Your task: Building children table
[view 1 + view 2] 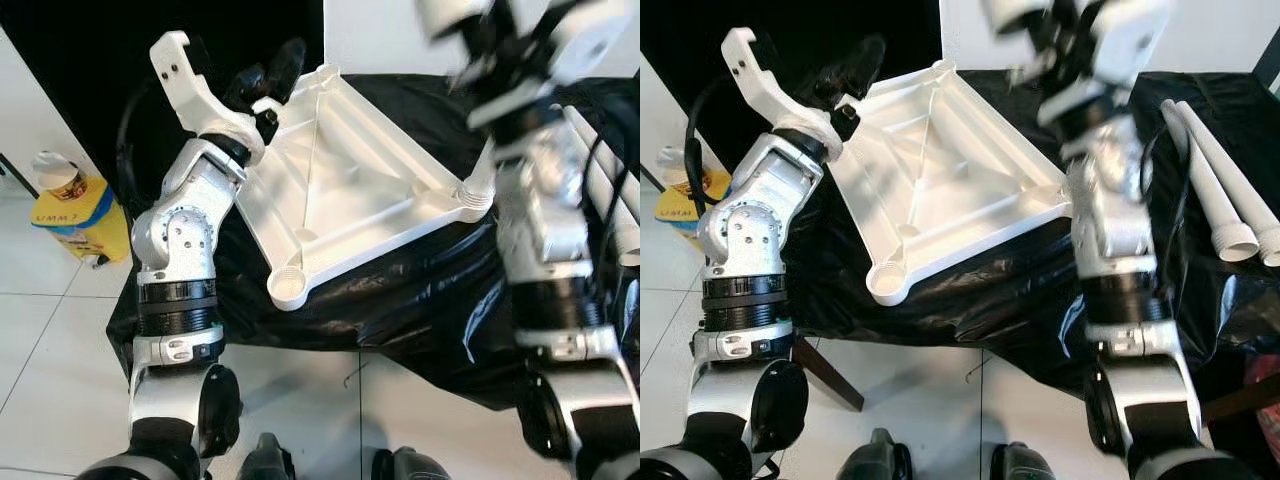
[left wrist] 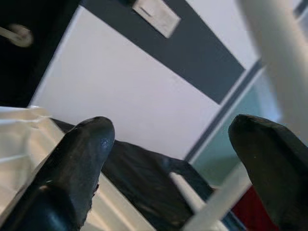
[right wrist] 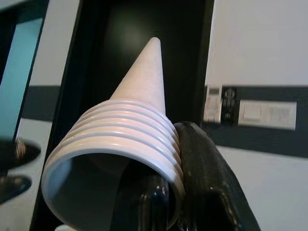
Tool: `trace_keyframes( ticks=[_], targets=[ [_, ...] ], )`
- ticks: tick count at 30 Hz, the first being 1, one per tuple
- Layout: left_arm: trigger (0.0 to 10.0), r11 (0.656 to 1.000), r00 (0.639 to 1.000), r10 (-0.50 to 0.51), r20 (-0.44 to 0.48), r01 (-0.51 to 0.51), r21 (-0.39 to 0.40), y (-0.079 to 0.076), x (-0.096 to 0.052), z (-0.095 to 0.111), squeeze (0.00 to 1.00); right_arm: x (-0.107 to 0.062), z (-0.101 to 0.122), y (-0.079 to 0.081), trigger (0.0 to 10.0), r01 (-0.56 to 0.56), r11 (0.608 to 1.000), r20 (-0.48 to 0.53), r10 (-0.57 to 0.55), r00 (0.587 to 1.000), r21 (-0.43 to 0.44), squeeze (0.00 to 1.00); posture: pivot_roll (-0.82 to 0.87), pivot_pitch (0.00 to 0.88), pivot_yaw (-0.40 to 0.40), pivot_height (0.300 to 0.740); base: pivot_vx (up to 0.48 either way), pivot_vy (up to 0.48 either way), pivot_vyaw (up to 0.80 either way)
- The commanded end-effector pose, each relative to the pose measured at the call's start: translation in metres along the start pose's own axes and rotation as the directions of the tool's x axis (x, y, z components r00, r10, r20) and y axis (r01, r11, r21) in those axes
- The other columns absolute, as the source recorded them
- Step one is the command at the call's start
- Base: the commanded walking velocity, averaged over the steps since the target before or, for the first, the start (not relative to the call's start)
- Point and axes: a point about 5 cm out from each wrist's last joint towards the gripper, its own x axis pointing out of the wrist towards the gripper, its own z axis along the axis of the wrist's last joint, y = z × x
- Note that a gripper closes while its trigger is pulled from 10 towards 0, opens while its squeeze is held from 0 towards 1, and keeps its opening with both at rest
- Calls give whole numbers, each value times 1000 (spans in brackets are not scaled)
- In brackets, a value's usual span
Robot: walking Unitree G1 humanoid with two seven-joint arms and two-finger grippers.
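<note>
With your right gripper (image 3: pixel 163 192) clamped on a leg (image 3: pixel 120 159) above the top (image 1: pixel 340 190) and left fingers (image 2: pixel 77 159) apart, misaligned threads could cross.

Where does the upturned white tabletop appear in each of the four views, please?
Left eye view: tabletop at centre, on the black sheet.
Right eye view: left of centre, same tilt.
Left wrist view: its ribbed white edge beside a black finger.
Right wrist view: not made out; a threaded leg fronts it.
Shared landmark: the black sheet under it.
</note>
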Motion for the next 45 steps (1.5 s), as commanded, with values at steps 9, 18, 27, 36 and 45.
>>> trace_keyframes(
  ticks=[9, 18, 27, 36, 45],
  targets=[
    [10000, 848, 878, -477, -43, 447, -284, -34, -17, -32, 0, -37, -21, 34, 10000, -100, 988, -148, 116, 982, 116, 0, 45, 18, 28, 740, 0, 0, 0],
    [10000, 817, 874, -485, -11, 449, -361, -36, -19, -32, 0, -53, -27, 60, 10000, -223, 952, -216, 267, 939, 208, 0, 41, 38, 36, 740, 0, 0, 0],
    [10000, 860, 921, -390, 10, 368, -353, -13, -11, -19, 0, -67, -28, 70, 10000, -294, 922, -254, 356, 899, 252, 0, 38, 50, 37, 740, 0, 0, 0],
    [10000, 931, 968, -251, -18, 237, -277, 24, -5, 4, 0, -77, -25, 68, 10000, -315, 912, -293, 386, 875, 262, 0, 30, 57, 45, 740, 0, 0, 0],
    [4157, 963, 998, -58, -35, 46, -265, 60, -7, 16, 0, -84, -20, 67, 10000, -314, 907, -311, 396, 864, 282, 0, 24, 60, 53, 740, 0, 0, 0]
  ],
)
